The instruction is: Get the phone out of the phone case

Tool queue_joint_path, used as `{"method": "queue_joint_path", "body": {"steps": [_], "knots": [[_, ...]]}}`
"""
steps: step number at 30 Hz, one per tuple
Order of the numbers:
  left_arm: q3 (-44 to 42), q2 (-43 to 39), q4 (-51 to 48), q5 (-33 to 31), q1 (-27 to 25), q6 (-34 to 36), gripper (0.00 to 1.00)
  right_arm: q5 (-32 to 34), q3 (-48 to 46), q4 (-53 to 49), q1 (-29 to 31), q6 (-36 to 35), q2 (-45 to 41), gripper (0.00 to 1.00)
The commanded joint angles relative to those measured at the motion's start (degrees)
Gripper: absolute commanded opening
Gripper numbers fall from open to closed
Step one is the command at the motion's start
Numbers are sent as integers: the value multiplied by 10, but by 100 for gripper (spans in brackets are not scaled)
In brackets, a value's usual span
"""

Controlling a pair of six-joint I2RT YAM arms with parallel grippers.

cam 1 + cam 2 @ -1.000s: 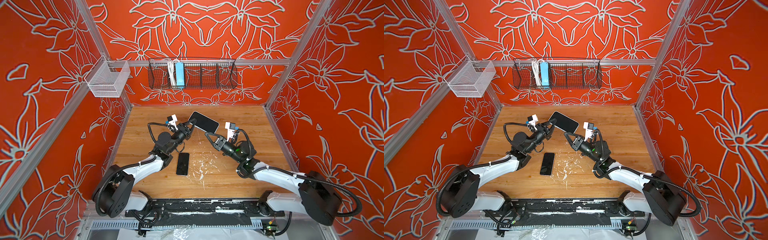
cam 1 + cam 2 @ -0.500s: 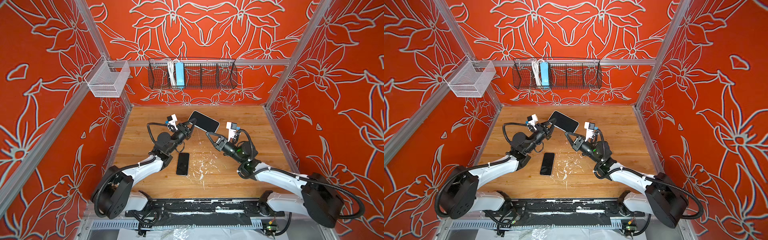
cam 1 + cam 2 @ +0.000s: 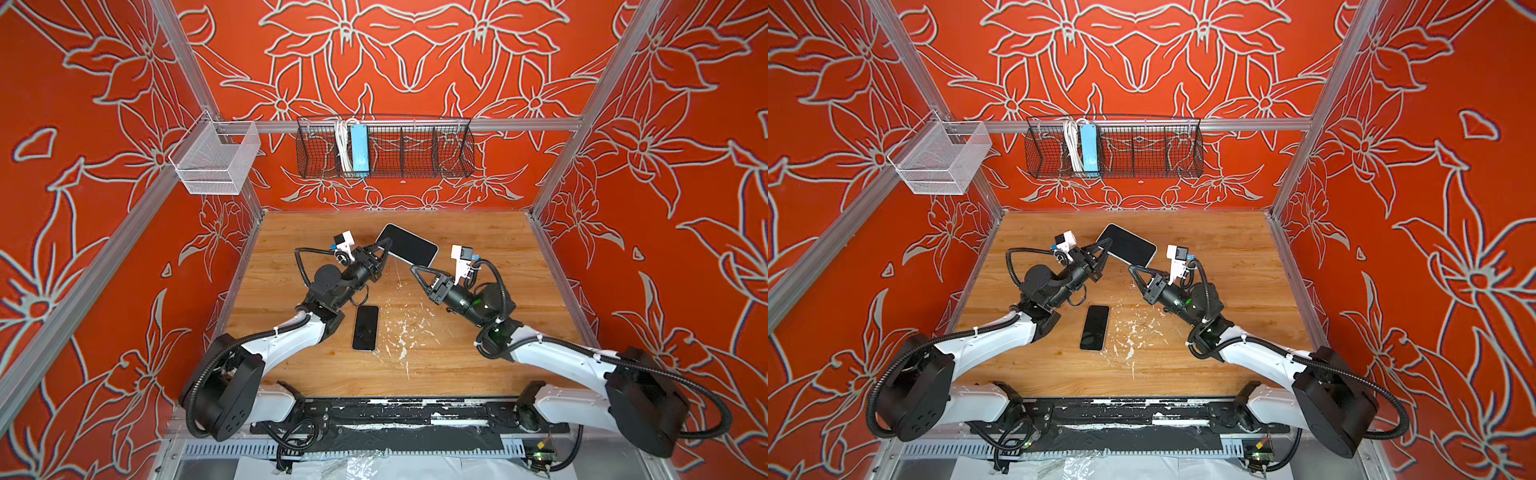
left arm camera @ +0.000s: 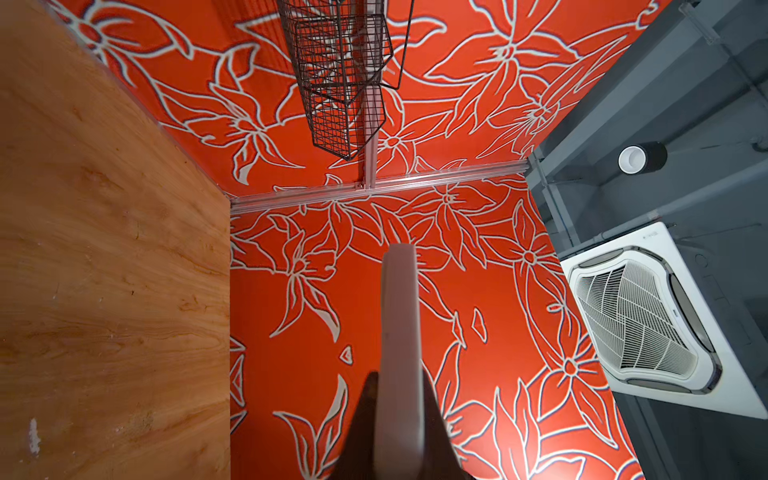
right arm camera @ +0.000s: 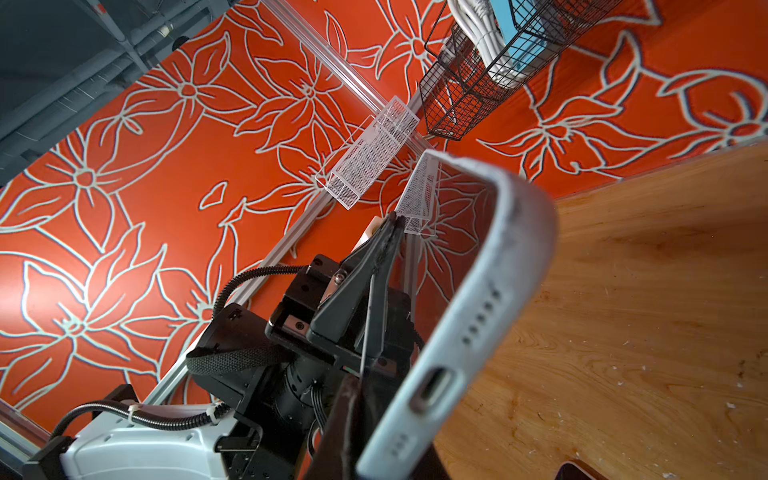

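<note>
A light grey phone case (image 3: 409, 248) with a dark glossy face in it, seemingly the phone, hangs tilted above the wooden table in both top views. My left gripper (image 3: 383, 250) is shut on its near left corner; the left wrist view shows the case's edge (image 4: 400, 332) pinched between the dark fingers. My right gripper (image 3: 415, 269) is shut on the near right corner. In the right wrist view the case's port end (image 5: 465, 332) runs between my fingers, with the left gripper (image 5: 390, 226) beyond. A second dark phone (image 3: 365, 327) lies flat on the table below.
A black wire basket (image 3: 415, 151) on the back wall holds a blue power strip and a white cable. A white mesh basket (image 3: 216, 160) hangs at the left corner. White flecks (image 3: 405, 330) are scattered on the wooden table (image 3: 498, 257) beside the flat phone.
My right gripper has edged up to the case's near corner and its jaws have closed on it. The left gripper and the case have stayed where they were.
</note>
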Motion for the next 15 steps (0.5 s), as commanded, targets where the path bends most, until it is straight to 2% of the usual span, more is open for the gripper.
{"method": "queue_joint_path", "body": {"steps": [1, 15], "knots": [[7, -25, 43, -24, -3, -55, 0, 24, 2, -43, 4, -71, -6, 7], [29, -34, 73, -23, -15, -113, 0, 67, -16, -77, 3, -138, 0, 7]]}}
